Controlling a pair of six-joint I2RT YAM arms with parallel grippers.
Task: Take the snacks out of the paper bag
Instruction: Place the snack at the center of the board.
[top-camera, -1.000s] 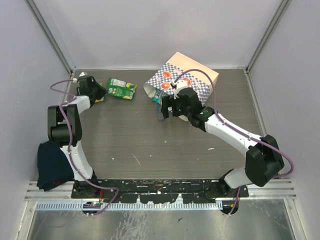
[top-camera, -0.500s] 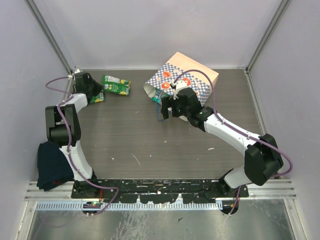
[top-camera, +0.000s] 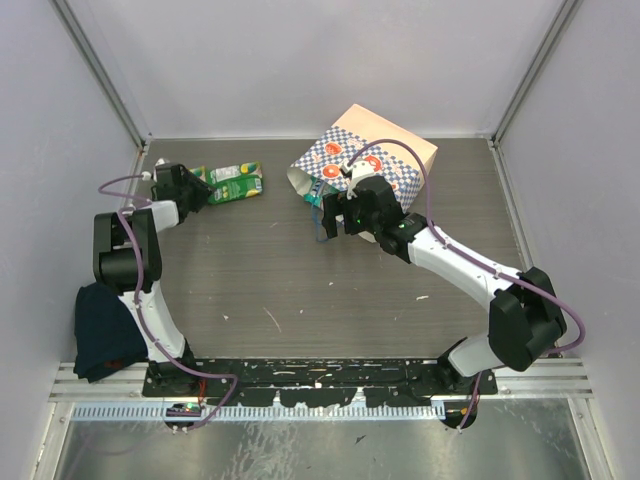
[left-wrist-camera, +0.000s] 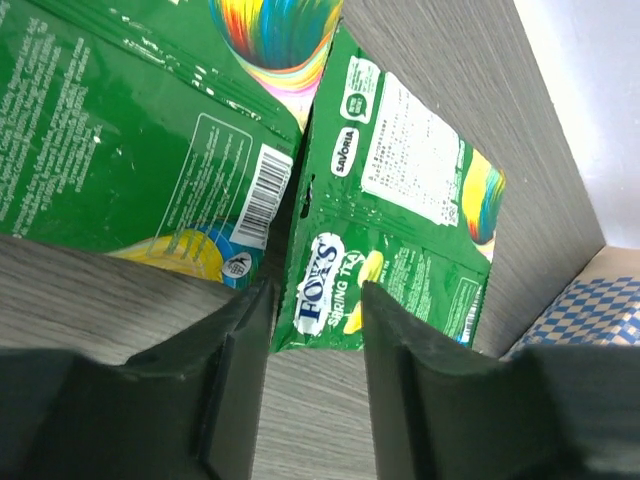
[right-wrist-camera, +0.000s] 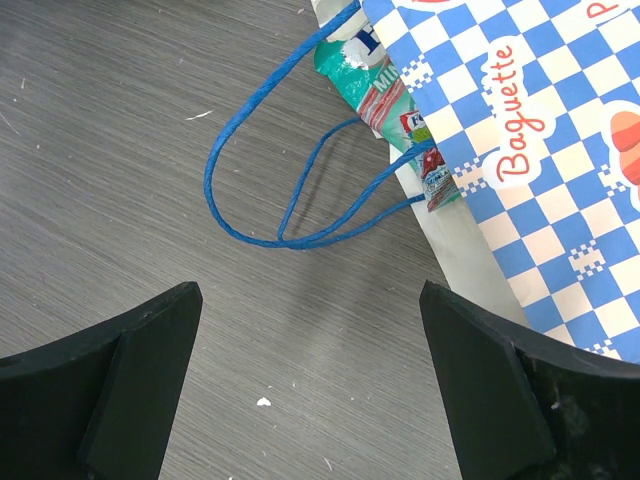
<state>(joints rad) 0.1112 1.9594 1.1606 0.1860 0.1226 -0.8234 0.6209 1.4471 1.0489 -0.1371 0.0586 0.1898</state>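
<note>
The wood-grain table (top-camera: 300, 280) is filling the middle of the booth, with both arms reaching away from their bases at 6 o'clock. The paper bag (top-camera: 385, 150), blue-and-white checks with red-orange marks, is lying on its side at about 1 o'clock on the table, its mouth facing 8 o'clock. A dark blue cloth (top-camera: 105, 335) is sitting bunched at 8 o'clock, beside the left arm's base.

Two snacks are lying out on the table at 10 to 11 o'clock, well apart from the bag: a large green packet (left-wrist-camera: 130, 130) and a second green packet (left-wrist-camera: 400, 220) just beside it, edges overlapping or touching. The left gripper (left-wrist-camera: 315, 345) is hanging right at the near end of that second packet, its fingers (left-wrist-camera: 235, 370) standing only narrowly apart, the packet's corner showing in the gap. Nothing is being pinched as far as I can see.

A teal packet (right-wrist-camera: 365, 85) is poking out of the bag's mouth, partly inside it. The thin blue cord handles (right-wrist-camera: 290, 195) are looping out across the table toward 7 o'clock from the mouth.

The right gripper (right-wrist-camera: 310, 300) is hovering above those loops, its fingers spread wide and holding nothing.
</note>
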